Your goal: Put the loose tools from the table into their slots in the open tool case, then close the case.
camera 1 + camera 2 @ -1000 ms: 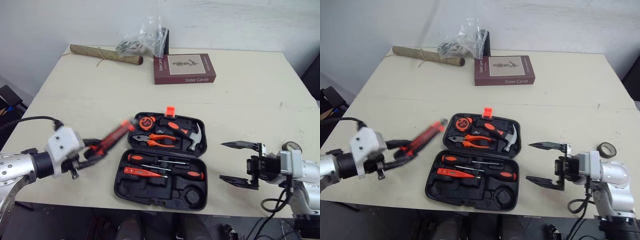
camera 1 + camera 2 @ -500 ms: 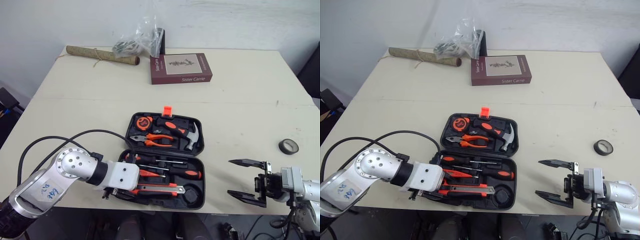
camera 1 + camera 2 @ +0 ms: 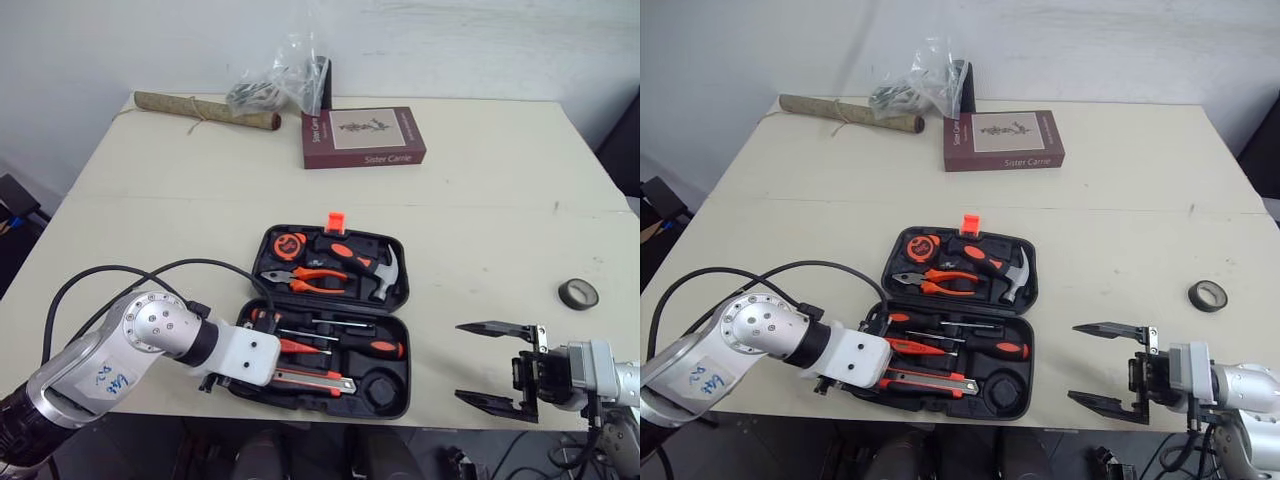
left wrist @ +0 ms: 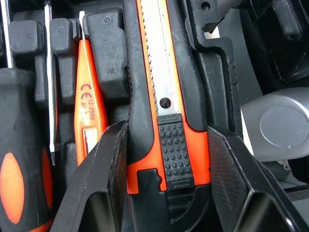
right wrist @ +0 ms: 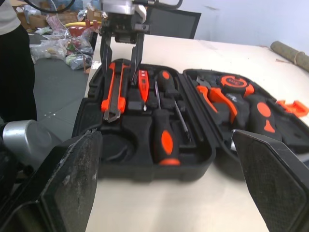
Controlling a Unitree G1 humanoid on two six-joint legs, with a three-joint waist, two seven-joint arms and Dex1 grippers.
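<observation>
The black tool case lies open in the middle of the table. Its far half holds a tape measure, pliers and a hammer. Its near half holds screwdrivers and an orange tester. My left gripper is shut on the orange-and-black utility knife. The knife lies lengthwise along the front slot of the near half, with a finger pressed on each side of its rear end. To the right of the case, at the table's front edge, my right gripper stands open and holds nothing.
A black tape roll lies at the right edge of the table. A book, a plastic bag and a rolled mat sit at the back. A black cable loops beside my left arm. A person stands to my left.
My left gripper carried the utility knife from the air left of the case down into the front slot. The right gripper stayed open and drew slightly nearer the front edge.
</observation>
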